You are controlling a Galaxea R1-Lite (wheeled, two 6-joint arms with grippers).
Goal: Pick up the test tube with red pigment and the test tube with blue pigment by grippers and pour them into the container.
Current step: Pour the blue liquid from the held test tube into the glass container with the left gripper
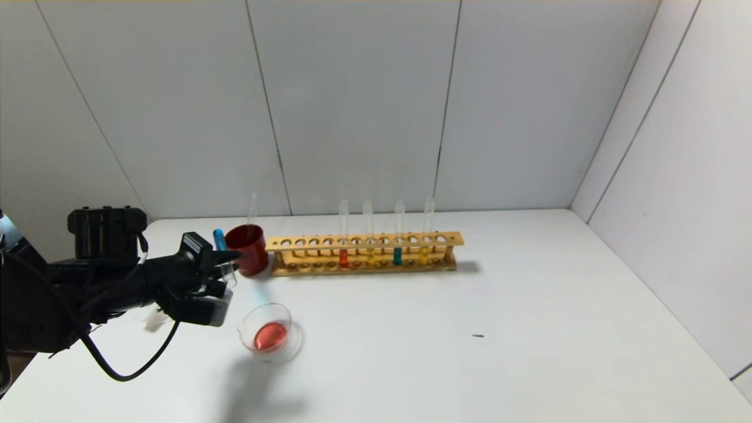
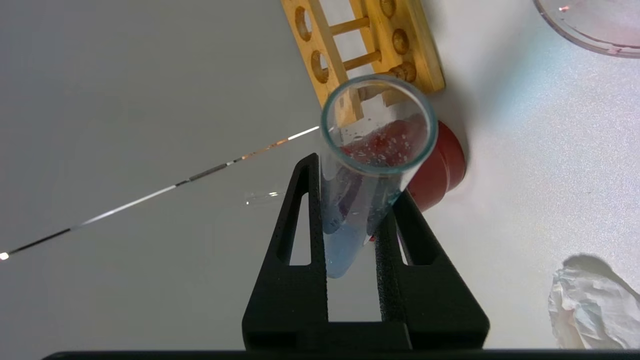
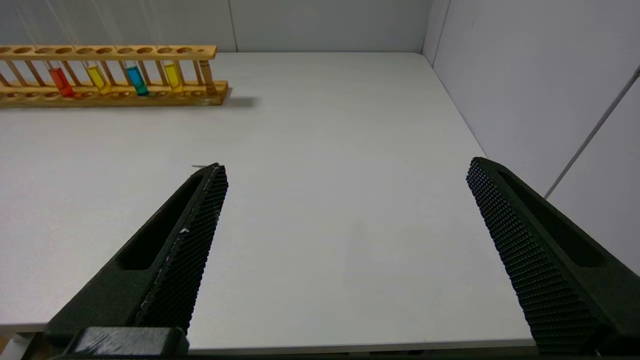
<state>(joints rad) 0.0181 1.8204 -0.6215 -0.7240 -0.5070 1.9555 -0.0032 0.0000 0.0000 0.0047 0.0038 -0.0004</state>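
Smooth white table (image 1: 470, 329), left hand (image 1: 226, 267) clamping glass tube (image 1: 222, 252)

left arm (image 1: 88, 282): bulky black, boxy block on top, lower left of frame | looping black cable (image 1: 123, 364) beneath | left hand (image 2: 350, 265): matte black, slotted tapered fingers | right hand (image 3: 345, 250): black fingers, cross-hatched pads (image 3: 200, 230)

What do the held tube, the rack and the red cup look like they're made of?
Tube in the left gripper: clear glass by its see-through wall and droplets, though clear plastic is possible. Rack: pale wood, with visible grain and dowels. Cup: opaque dark red, smooth, probably plastic. Right gripper idle.
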